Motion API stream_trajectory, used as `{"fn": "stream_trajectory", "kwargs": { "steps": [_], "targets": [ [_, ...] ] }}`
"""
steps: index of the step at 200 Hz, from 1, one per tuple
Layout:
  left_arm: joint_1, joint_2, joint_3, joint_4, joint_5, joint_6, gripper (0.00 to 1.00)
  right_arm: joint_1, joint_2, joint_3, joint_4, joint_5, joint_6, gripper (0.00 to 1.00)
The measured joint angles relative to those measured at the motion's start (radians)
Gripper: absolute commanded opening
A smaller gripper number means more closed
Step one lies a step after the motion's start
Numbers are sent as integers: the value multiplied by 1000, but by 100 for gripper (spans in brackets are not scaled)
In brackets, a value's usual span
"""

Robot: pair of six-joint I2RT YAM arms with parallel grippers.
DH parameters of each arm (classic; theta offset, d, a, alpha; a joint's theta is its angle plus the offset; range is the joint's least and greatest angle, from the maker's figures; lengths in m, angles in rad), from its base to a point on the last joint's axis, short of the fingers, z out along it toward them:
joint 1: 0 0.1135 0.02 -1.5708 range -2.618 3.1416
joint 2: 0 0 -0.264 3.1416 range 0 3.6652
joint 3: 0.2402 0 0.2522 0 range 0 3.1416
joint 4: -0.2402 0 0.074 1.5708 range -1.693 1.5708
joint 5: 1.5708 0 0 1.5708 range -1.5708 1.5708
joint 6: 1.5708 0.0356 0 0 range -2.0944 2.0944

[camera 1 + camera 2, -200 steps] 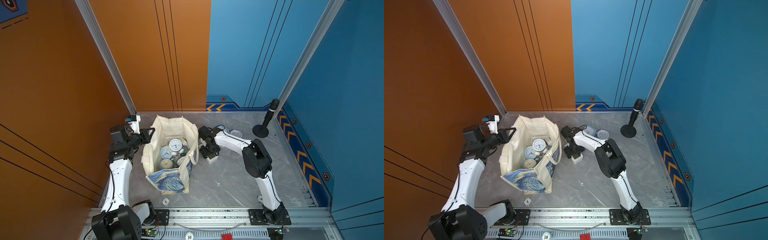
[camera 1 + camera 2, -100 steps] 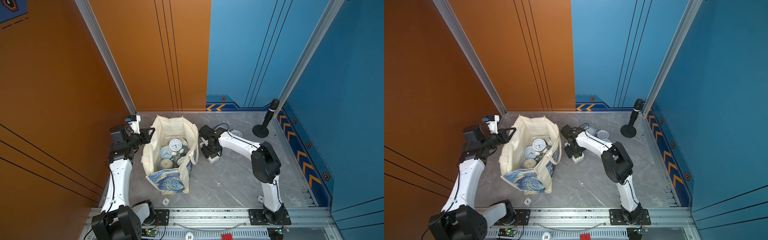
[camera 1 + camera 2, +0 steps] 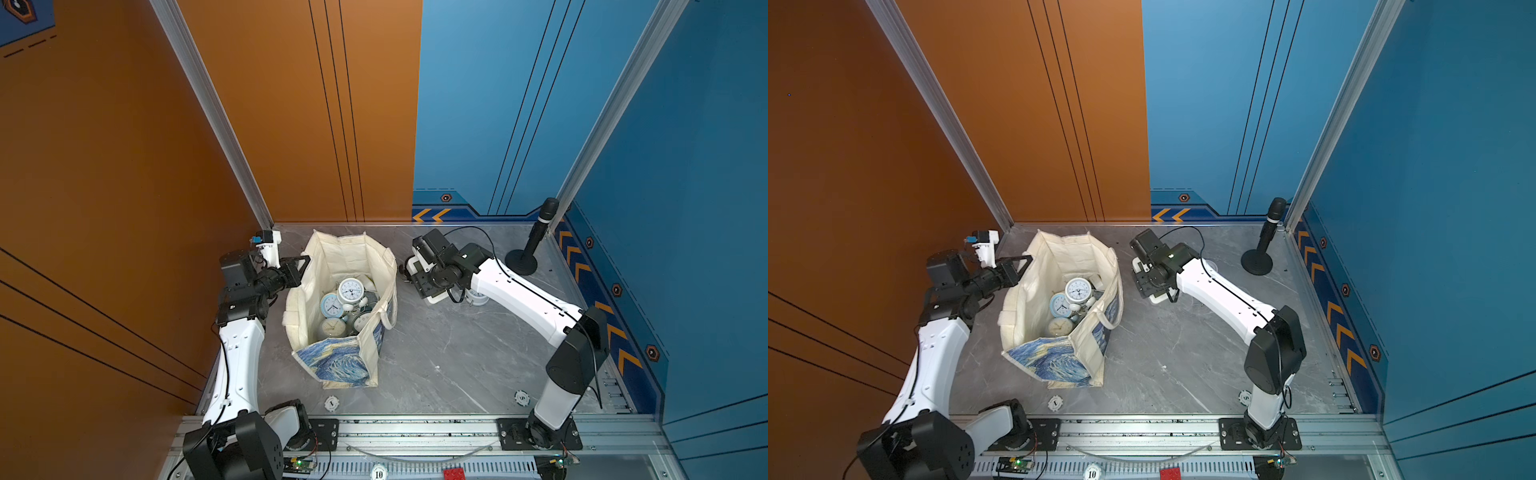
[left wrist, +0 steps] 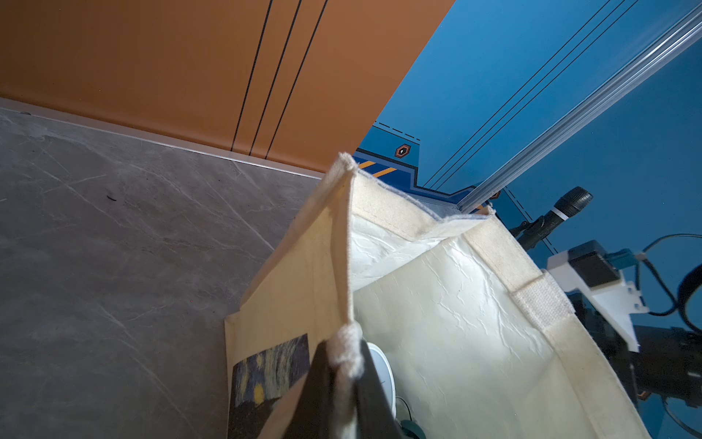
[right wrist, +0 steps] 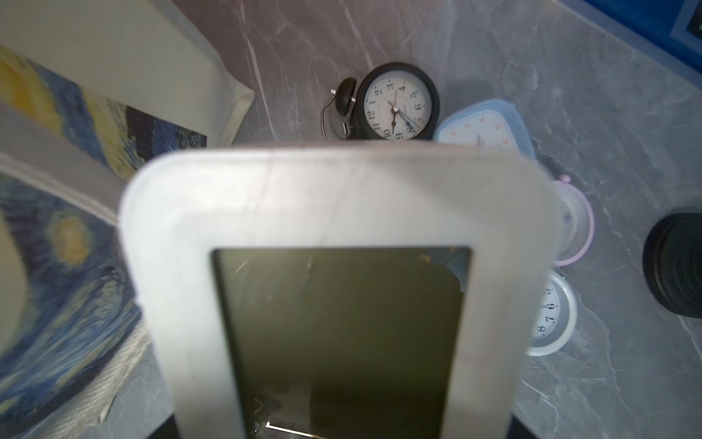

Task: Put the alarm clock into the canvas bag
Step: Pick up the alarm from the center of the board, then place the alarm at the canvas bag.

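Note:
The canvas bag (image 3: pixel 332 361) (image 3: pixel 1050 357) stands open at the middle left, its starry print facing the front. My left gripper (image 3: pixel 301 266) (image 4: pixel 343 353) is shut on the bag's left rim and holds it taut. The alarm clock (image 5: pixel 334 197), a white rectangular one with a dark screen, fills the right wrist view. My right gripper (image 3: pixel 430 291) (image 3: pixel 1150 291) is shut on this clock (image 3: pixel 437 299) just right of the bag, outside its wall (image 5: pixel 57 247). The clock hides the fingers in the right wrist view.
Several round clocks (image 3: pixel 351 291) lie inside the bag. On the table beyond my right gripper are a black round clock (image 5: pixel 399 104), a pale blue square one (image 5: pixel 486 125), a pink one (image 5: pixel 573 224) and a white one (image 5: pixel 551 311). A black microphone stand (image 3: pixel 521 262) is at the back right.
The right arm's elbow has swung out to the right, and the gripper with the white clock has risen well off the table. The left arm and the bag have not moved.

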Motion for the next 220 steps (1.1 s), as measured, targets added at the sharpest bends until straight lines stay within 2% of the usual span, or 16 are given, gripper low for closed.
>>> {"fn": "stream_trajectory", "kwargs": {
  "steps": [56, 118, 195, 220],
  "targets": [
    [0, 0, 0, 0, 0, 0, 0, 43, -50, 146, -10, 3, 0, 63],
    [0, 0, 0, 0, 0, 0, 0, 109, -50, 260, 85, -54, 33, 59],
    [0, -1, 0, 0, 0, 0, 0, 127, 5, 276, 326, -218, 256, 52],
    [0, -1, 0, 0, 0, 0, 0, 144, 63, 276, 391, -250, 363, 55]
  ]
}}
